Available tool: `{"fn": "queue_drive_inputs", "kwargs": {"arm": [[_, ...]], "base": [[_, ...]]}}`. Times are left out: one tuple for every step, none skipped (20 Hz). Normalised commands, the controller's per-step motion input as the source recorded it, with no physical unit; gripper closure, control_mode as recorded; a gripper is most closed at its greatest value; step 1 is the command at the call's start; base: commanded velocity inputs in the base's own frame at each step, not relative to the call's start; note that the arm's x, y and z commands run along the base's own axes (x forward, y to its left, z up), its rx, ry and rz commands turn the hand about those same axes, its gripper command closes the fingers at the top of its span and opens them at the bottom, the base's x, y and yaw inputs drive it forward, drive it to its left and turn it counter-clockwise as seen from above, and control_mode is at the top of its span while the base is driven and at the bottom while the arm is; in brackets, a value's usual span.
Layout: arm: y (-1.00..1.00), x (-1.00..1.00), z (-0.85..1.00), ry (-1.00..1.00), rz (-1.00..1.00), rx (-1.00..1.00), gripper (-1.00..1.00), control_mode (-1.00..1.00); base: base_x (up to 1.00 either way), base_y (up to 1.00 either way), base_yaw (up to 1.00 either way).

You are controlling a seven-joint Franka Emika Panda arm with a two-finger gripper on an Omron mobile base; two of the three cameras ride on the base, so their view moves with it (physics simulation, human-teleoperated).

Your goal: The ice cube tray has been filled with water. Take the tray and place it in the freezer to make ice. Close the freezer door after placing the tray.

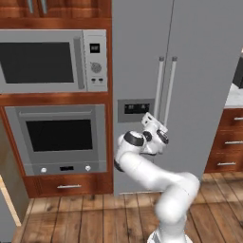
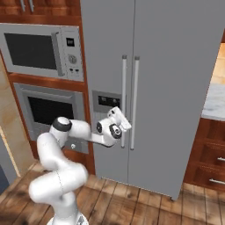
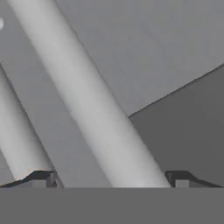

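Looks like it's on the door-opening step: open fingers [image 3: 109,179] straddle the freezer door [image 1: 137,71] handle [image 3: 92,105], so next they need to close and pull.

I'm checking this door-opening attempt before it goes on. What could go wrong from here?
The open gripper straddles the freezer door handle, but the wider door's handle runs right beside it; a finger could catch on that one.

The hand sits low on the bar, next to the dispenser panel, and might bump it.

Both doors are shut, so a weak grip may slip when pulling.
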Motion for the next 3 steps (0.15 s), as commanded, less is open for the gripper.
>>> {"fn": "queue_drive_inputs", "kwargs": {"arm": [[0.00,0.14,0.14,0.63,0.05,0.02,-1.00,-1.00],[0.00,0.07,0.18,0.68,0.05,0.02,-1.00,-1.00],[0.00,0.00,0.25,0.72,0.04,0.04,-1.00,-1.00]], "base": [[0.00,0.00,0.00],[0.00,0.00,0.00],[0.00,0.00,0.00]]}}
